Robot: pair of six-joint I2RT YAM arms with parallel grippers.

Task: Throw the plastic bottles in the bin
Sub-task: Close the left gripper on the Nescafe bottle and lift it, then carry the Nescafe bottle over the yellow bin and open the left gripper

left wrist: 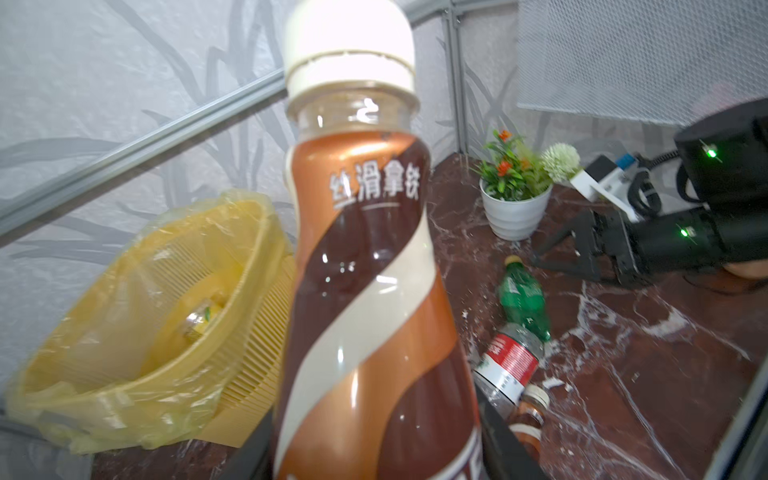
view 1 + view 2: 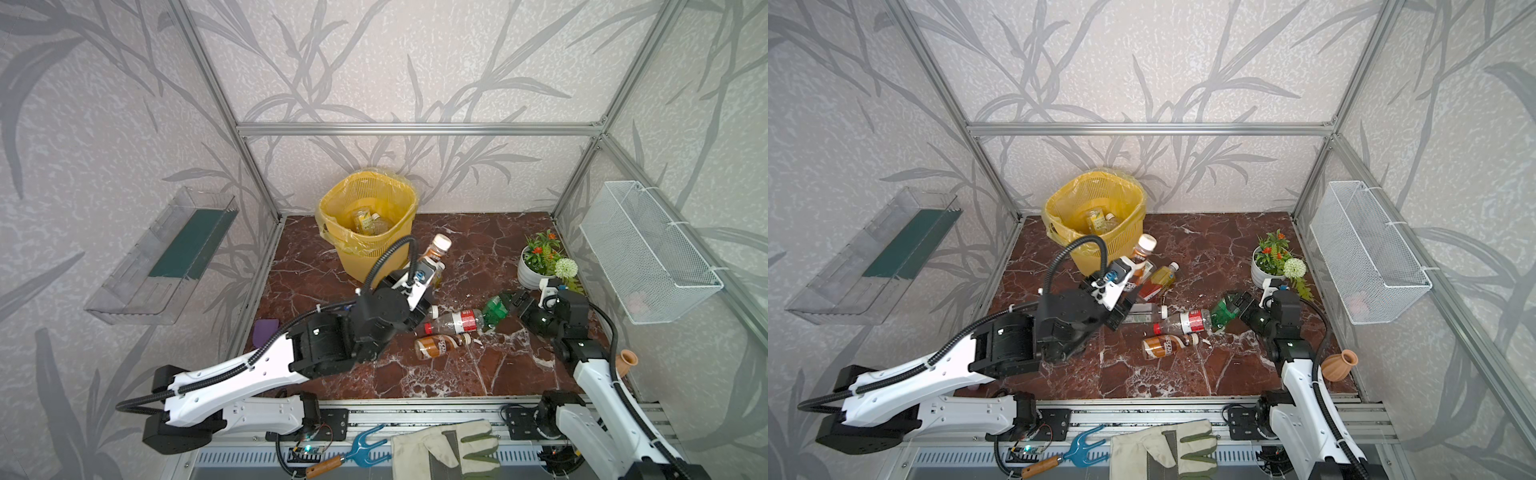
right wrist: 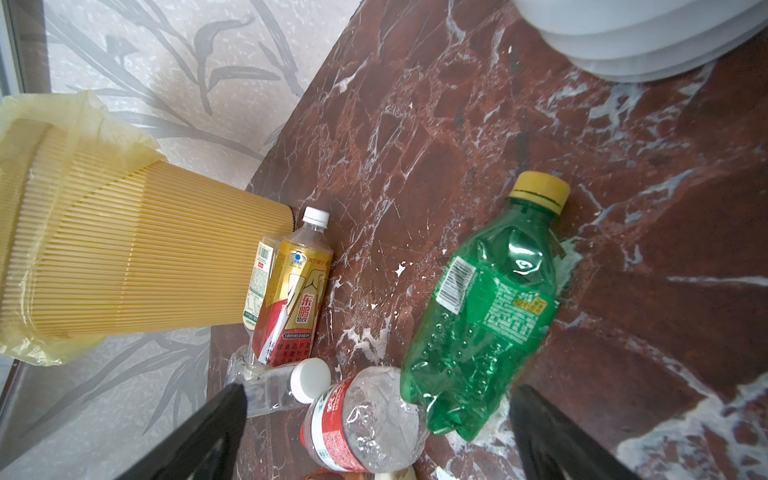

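My left gripper (image 2: 430,272) is shut on a brown-labelled plastic bottle (image 1: 365,266) with a white cap, held upright just right of the yellow bin (image 2: 365,195), whose rim (image 1: 137,374) is level with the bottle's lower half. A bottle (image 2: 368,220) lies inside the bin. My right gripper (image 3: 376,415) stands open and low, its fingers (image 3: 216,428) on either side of the base of a green bottle (image 3: 486,299) and a clear red-labelled bottle (image 3: 357,419). An amber bottle (image 2: 440,345), a yellow-and-red-labelled one (image 2: 1160,280) and a clear one (image 2: 1144,312) lie nearby.
A white pot of flowers (image 2: 540,259) stands behind the right gripper. A wire basket (image 2: 648,253) hangs on the right wall and a clear tray (image 2: 166,257) on the left. A clay vase (image 2: 625,360), a glove (image 2: 444,449) and a blue hand rake (image 2: 357,455) lie in front.
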